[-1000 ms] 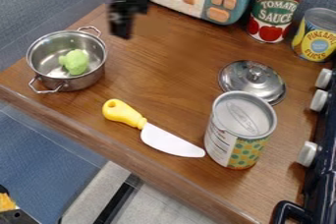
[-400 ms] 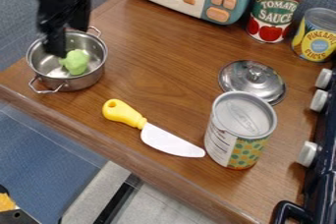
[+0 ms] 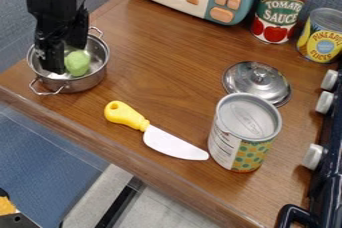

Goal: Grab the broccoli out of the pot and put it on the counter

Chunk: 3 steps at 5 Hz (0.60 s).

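The black gripper [image 3: 66, 54] hangs over the metal pot [image 3: 99, 74] at the left of the counter [image 3: 167, 62]. Its fingers are open: one dips into the pot left of the green broccoli [image 3: 78, 64], the other is above and behind it. The broccoli rests inside the pot, on the right side of the gripper. Part of its left edge is close to the nearer finger; whether they touch, I cannot tell.
A yellow-handled knife [image 3: 175, 142] lies in front, beside an upright can [image 3: 244, 134] and a pot lid [image 3: 259, 79]. At the back are a toy microwave [image 3: 230, 2], a tomato can [image 3: 277, 9] and a pineapple can [image 3: 322, 37]. A stove edges the right.
From the back of the counter the gripper has moved left to the pot, then lowered so that a finger is inside it. The pot and broccoli have stayed in place.
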Available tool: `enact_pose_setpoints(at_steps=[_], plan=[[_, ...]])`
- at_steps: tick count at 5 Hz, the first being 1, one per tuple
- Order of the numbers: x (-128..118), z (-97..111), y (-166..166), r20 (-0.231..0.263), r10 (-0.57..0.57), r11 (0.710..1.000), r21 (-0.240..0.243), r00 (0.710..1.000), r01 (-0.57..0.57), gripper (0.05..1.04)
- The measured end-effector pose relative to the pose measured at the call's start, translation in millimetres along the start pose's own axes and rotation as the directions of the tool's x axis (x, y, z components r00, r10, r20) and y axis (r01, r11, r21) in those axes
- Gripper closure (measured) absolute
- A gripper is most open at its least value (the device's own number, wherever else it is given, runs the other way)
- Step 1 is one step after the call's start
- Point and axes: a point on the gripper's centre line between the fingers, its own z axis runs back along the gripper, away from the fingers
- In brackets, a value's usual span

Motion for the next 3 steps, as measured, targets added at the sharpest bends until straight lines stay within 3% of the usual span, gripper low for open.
enact_pose_setpoints(at_steps=[1, 2, 3], plan=[[-2.0, -9.4, -0.6, 0.015, 0.049, 0.999, 0.013, 0.999, -0.049, 0.083], [-8.7, -17.7, -1.0, 0.061, 0.071, 0.997, 0.036, 0.996, -0.073, 0.121], [-13.9, -18.0, -5.8, 0.029, 0.081, 0.997, 0.007, 0.996, -0.082, 0.358]])
